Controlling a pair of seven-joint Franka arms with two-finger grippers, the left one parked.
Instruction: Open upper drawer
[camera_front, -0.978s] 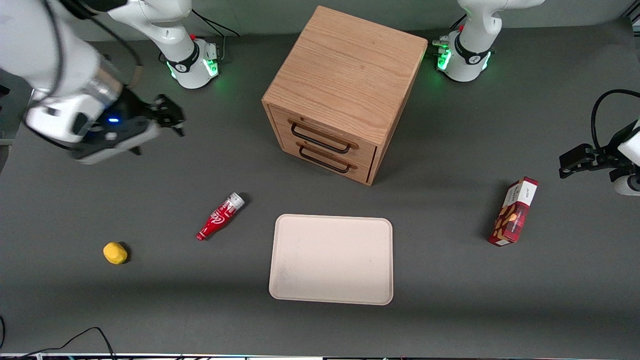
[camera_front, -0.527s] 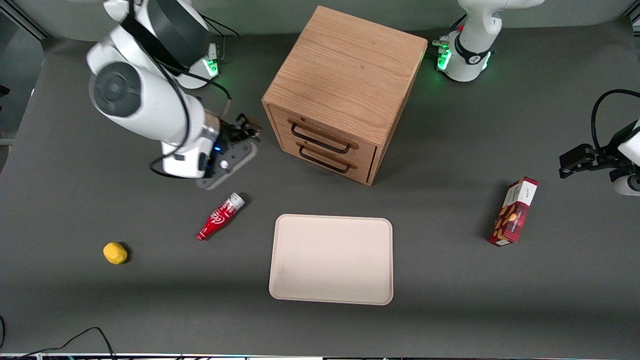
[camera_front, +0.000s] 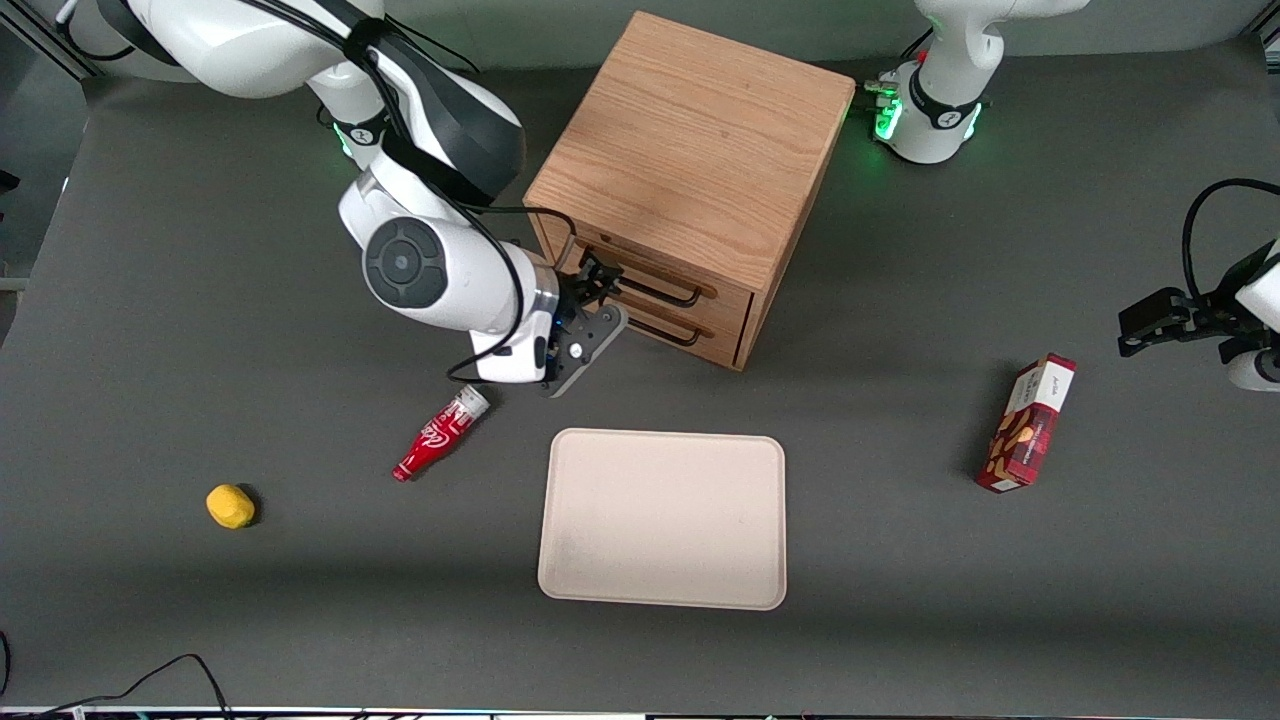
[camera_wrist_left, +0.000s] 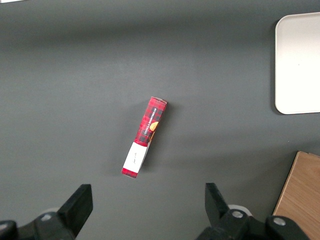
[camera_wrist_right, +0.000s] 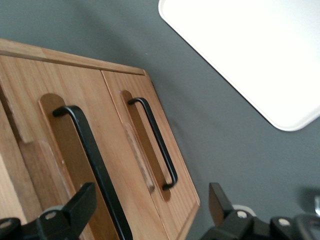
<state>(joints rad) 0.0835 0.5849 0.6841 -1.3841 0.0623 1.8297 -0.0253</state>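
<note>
The oak cabinet (camera_front: 690, 150) stands at the back middle of the table with both drawers closed. The upper drawer (camera_front: 728, 302) has a thin black wire handle (camera_front: 665, 292); the lower drawer (camera_front: 715, 345) sits under it. My right gripper (camera_front: 600, 275) is open and empty, right in front of the upper handle's end toward the working arm. In the right wrist view the open gripper (camera_wrist_right: 150, 210) has the upper handle (camera_wrist_right: 95, 165) between its spread fingers (camera_wrist_right: 82, 205), not touching it. The lower handle (camera_wrist_right: 155, 142) shows beside it.
A beige tray (camera_front: 560, 500) lies nearer the front camera than the cabinet; it also shows in the right wrist view (camera_wrist_right: 250, 55). A red bottle (camera_front: 440, 433) lies below my arm. A yellow lump (camera_front: 230, 505) lies toward the working arm's end, a red box (camera_front: 1030, 422) toward the parked arm's.
My right arm has swung from the working arm's end of the table to the cabinet front. The gripper now stands at the upper drawer's handle. The drawers have not moved.
</note>
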